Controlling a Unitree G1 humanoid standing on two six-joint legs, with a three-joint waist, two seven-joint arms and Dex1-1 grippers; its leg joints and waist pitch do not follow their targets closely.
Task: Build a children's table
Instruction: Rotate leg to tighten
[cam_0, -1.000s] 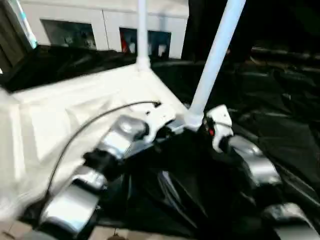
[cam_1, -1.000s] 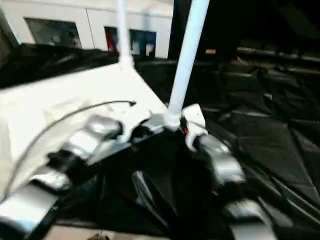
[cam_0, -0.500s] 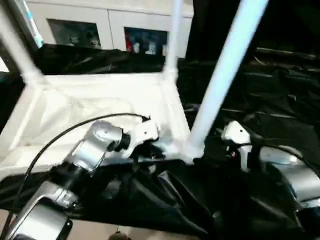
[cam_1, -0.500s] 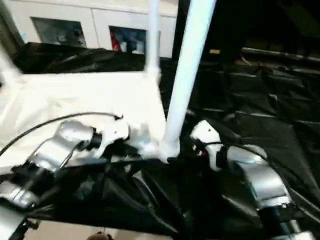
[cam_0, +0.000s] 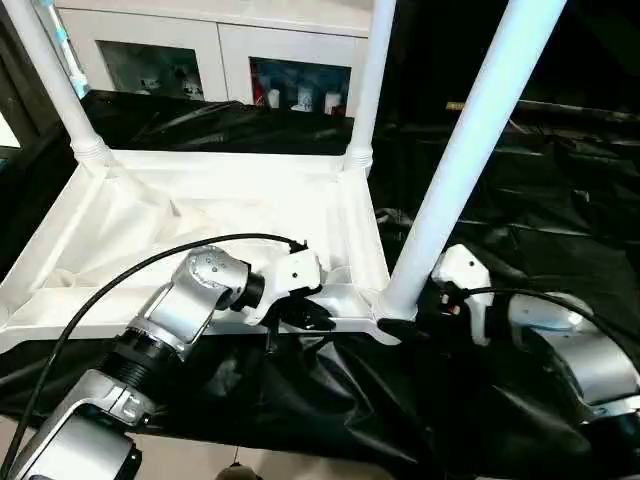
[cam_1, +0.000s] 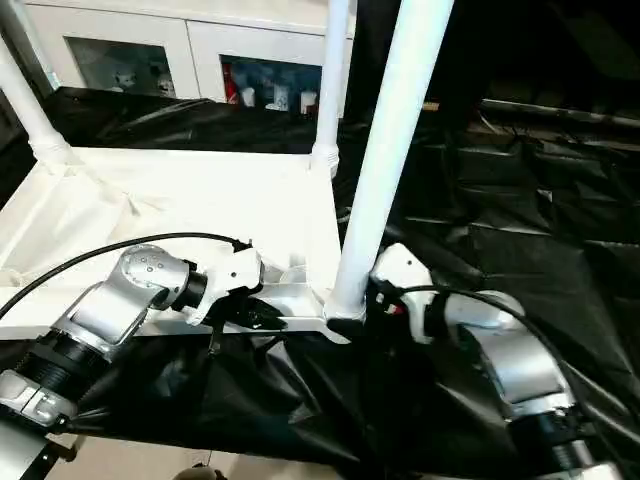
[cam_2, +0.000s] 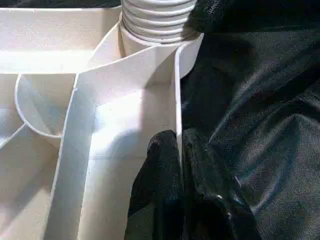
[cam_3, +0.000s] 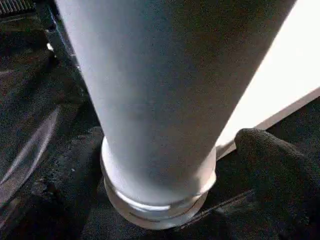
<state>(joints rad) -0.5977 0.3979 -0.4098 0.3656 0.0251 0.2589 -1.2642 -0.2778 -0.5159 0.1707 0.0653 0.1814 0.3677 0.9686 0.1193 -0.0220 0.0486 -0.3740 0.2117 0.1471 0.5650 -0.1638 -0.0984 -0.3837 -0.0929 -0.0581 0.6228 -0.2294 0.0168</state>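
The white tabletop (cam_0: 200, 210) lies upside down on black sheeting, ribbed side up. Three white legs stand in its corner sockets: far left (cam_0: 45, 70), far right (cam_0: 368, 70) and near right (cam_0: 470, 130). My left gripper (cam_0: 310, 318) is shut on the tabletop's thin near rim (cam_2: 176, 100), just beside the near right socket, one finger on each side of the wall. My right gripper (cam_3: 165, 170) is open around the base of the near right leg (cam_3: 160, 100). One finger (cam_3: 270, 155) stands clear of the leg, the other (cam_3: 75, 165) lies close to its collar.
The big table under crumpled black sheeting (cam_0: 540, 200) stretches to the right and behind. White cabinets with glass doors (cam_0: 210, 60) line the back wall. My left arm's black cable (cam_0: 150, 265) arcs over the tabletop. A strip of floor (cam_0: 230, 465) shows below the near edge.
The whole picture has swung and steadied, so the camera moved. Both grippers stay at the near right corner, the left one still clamped on the rim.
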